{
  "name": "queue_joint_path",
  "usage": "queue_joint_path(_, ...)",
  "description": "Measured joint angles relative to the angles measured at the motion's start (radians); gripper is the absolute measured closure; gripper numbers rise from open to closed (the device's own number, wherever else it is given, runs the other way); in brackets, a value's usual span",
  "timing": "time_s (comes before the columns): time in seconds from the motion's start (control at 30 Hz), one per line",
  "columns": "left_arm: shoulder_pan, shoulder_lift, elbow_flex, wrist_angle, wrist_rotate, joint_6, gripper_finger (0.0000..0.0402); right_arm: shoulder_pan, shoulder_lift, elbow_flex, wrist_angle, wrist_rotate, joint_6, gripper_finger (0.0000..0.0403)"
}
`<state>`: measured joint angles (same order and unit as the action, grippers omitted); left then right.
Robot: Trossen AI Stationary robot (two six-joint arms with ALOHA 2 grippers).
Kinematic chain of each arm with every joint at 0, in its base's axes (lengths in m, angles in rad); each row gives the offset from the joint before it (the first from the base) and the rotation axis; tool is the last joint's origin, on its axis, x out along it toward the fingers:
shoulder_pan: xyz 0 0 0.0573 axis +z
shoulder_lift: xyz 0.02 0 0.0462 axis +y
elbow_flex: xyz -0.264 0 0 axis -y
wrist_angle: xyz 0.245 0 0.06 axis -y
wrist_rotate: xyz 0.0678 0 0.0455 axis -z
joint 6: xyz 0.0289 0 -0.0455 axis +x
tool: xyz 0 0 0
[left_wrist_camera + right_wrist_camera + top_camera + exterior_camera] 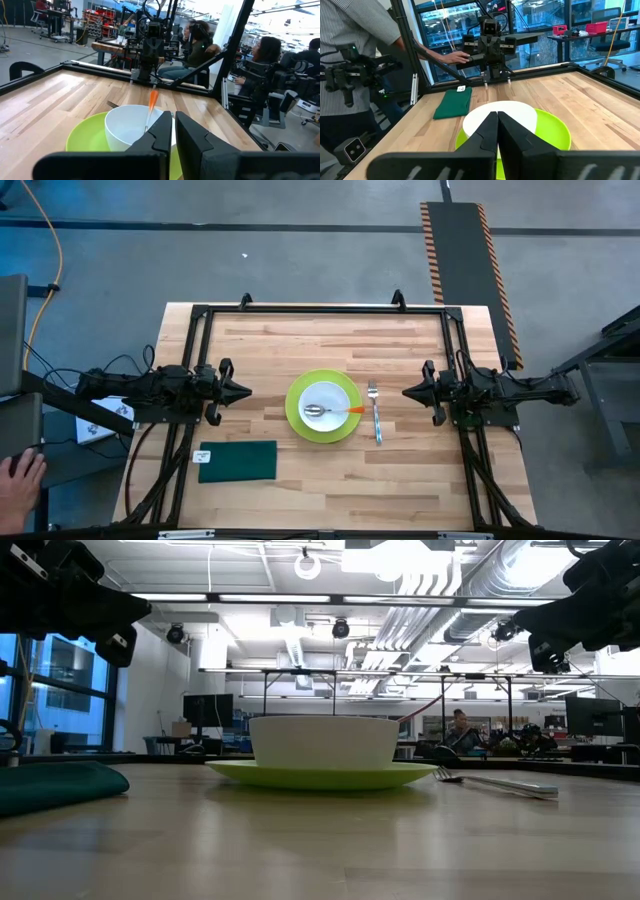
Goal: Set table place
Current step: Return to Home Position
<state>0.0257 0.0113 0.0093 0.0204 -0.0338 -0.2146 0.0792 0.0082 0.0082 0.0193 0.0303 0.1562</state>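
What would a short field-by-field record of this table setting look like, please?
table: light wooden butcher-block top
green plate: mid-table, under white bowl
orange-handled spoon: in the bowl
blue fork: beside plate, right arm's side
dark green cloth: near left arm
left claw: shut, empty, left of plate
right claw: shut, empty, beyond fork

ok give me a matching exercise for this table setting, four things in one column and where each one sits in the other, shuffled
Things:
1. white bowl
2. orange spoon
3. fork
4. green cloth

Places:
A. on the table beside the green plate, on the right gripper side
B. on the table nearer the left gripper, apart from the plate
C. stacked on the green plate
D. lying in the bowl

Pairs: 1-C, 2-D, 3-A, 4-B
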Motion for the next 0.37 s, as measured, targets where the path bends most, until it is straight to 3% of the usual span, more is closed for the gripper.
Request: queue_joint_path(0.37, 0.000, 0.000, 0.000, 0.000, 0.000, 0.000, 0.0389, 0.000, 0.000, 0.000, 0.000, 0.000, 0.000, 0.0403)
